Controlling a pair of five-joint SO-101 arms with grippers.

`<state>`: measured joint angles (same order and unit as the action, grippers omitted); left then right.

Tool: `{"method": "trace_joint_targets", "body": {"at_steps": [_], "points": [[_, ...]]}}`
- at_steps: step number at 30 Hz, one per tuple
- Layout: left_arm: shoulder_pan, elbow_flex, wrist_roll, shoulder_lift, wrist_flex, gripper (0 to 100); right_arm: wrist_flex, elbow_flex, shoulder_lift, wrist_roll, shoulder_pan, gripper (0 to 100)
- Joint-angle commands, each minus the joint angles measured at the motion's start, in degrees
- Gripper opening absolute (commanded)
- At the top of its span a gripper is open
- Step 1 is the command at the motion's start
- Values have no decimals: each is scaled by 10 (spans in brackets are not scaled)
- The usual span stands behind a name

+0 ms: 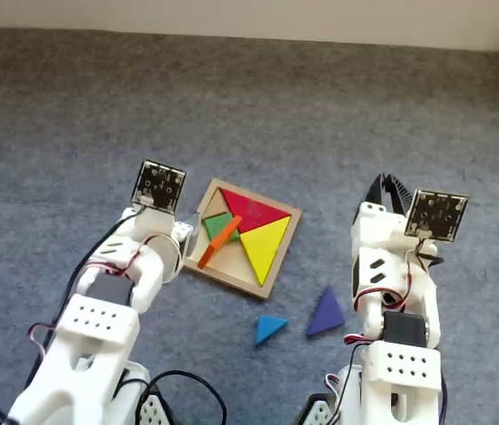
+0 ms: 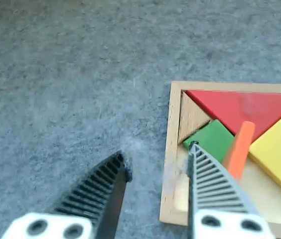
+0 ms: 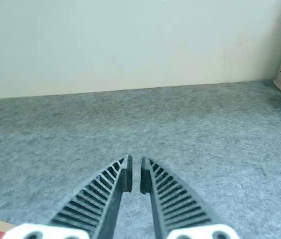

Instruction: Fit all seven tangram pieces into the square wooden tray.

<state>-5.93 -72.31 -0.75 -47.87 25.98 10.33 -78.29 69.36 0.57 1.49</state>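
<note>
At the tray's rim, my left gripper (image 2: 157, 152) hangs half open and empty. One finger is over the bench (image 2: 56, 99), the other above the tray (image 2: 168, 149), just beside the orange piece (image 2: 239, 149). That piece leans tilted across the green piece (image 2: 212, 139), unseated. Closing here, I'd likely clamp only air above the rim. My right gripper (image 3: 135, 160) is nearly closed and empty. The light blue piece (image 1: 270, 328) and dark blue piece (image 1: 326, 312) lie outside the tray.
</note>
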Motion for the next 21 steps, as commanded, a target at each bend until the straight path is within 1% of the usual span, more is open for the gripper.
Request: {"method": "trace_joint_targets", "body": {"at_steps": [1, 6, 11, 15, 21], "points": [[6, 65, 4, 66, 2, 182, -19, -5, 13, -1, -10, 48], [5, 120, 4, 163, 2, 183, -19, -7, 13, -1, -11, 49], [-27, 135, 2, 190, 3, 183, -19, -7, 13, -1, -11, 49], [-72, 133, -54, 195, 4, 183, -19, -7, 13, -1, -11, 49], [-116, 111, -89, 193, 4, 183, -19, -6, 13, 0, -11, 49]]}}
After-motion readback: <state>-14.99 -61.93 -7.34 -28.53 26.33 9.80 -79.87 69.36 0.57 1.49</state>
